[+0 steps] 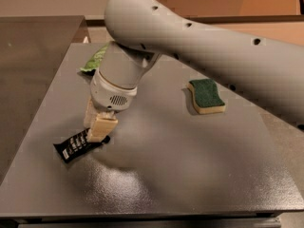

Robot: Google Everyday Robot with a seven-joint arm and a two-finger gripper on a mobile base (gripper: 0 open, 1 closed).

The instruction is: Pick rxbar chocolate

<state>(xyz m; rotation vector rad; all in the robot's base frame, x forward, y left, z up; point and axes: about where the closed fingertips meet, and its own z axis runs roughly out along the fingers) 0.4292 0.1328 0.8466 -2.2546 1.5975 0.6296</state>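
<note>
The rxbar chocolate (75, 146) is a small black bar with white lettering, lying flat on the grey table (190, 175) near its front left. My gripper (96, 122) points down at the bar's right end. Its two cream fingers (102, 128) stand slightly apart, one on each side of that end, with the tips at the table surface. The bar still lies on the table. The grey arm reaches in from the upper right and hides part of the table behind it.
A green-topped yellow sponge (206, 96) lies at the middle right. A green-and-white snack bag (96, 58) lies at the back left, partly behind my wrist. The table's left edge is near the bar. A darker counter (33, 56) stands to the left.
</note>
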